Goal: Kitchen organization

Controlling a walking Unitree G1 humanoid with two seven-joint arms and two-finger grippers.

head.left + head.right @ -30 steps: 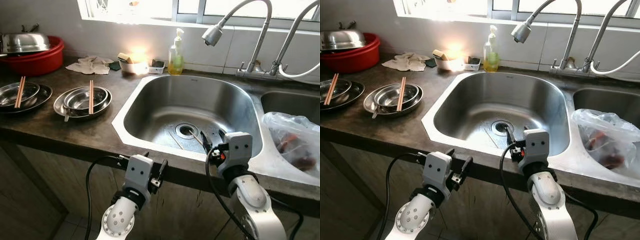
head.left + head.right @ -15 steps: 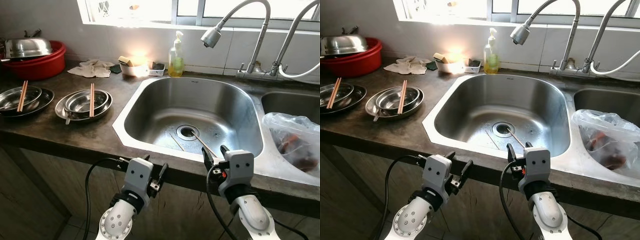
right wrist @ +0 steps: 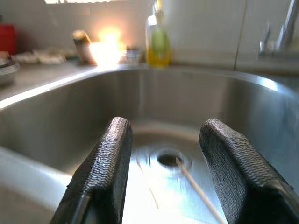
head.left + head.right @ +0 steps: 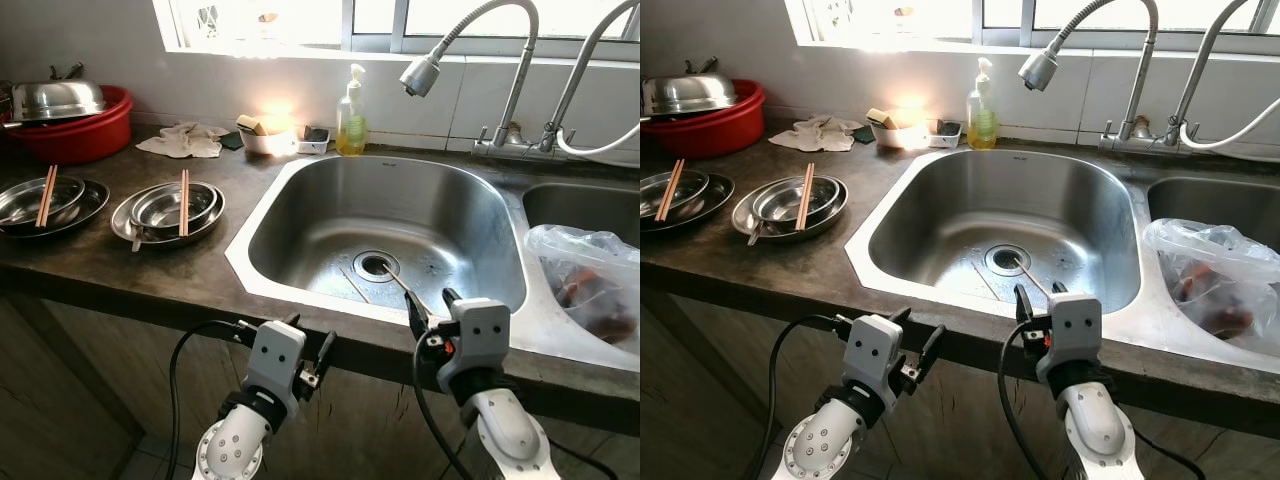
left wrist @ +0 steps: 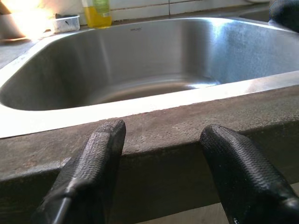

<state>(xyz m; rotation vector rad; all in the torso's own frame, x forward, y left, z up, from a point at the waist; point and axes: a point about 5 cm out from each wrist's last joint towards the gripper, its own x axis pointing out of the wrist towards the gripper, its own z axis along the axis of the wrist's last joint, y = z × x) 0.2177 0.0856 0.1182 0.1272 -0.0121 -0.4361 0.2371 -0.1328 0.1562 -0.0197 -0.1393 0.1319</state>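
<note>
A: Two grippers up at the counter edge, both w/ fingers spread apart, nothing held. Right gripper (image 4: 432, 307) sits at the front rim of the sink (image 4: 300, 185), pointing into the basin. Left gripper (image 4: 308, 348) is lower, in front of the counter (image 4: 770, 262) face, below the rim.

B: And the thing to grab?

A: Likely the chopsticks in the sink. One chopstick (image 4: 403, 288) lies w/ its far tip at the drain (image 4: 374, 264) and its near end running toward the front wall, almost under the right gripper. In the right wrist view it shows as a pale stick (image 3: 198, 190) between the spread fingers (image 3: 103, 173), straight ahead and down. A second chopstick (image 4: 352, 285) lies just beside it, toward the robot's left, roughly parallel.

B: Long axis?

A: Diagonal: from the drain toward the near-right of the basin. So it lies nearly along the gripper's own pointing line, not across it. I reckon the wrist has to turn so the fingers straddle the stick.

B: Nearer arm?

A: Right, clearly. The left has the counter lip between it and the basin.

B: Other stuff?

A: Bowls (image 4: 172, 200) w/ chopsticks across them on the left counter, soap bottle (image 4: 351, 105) behind the sink, a plastic bag (image 4: 585, 275) by the 2nd basin.
</note>
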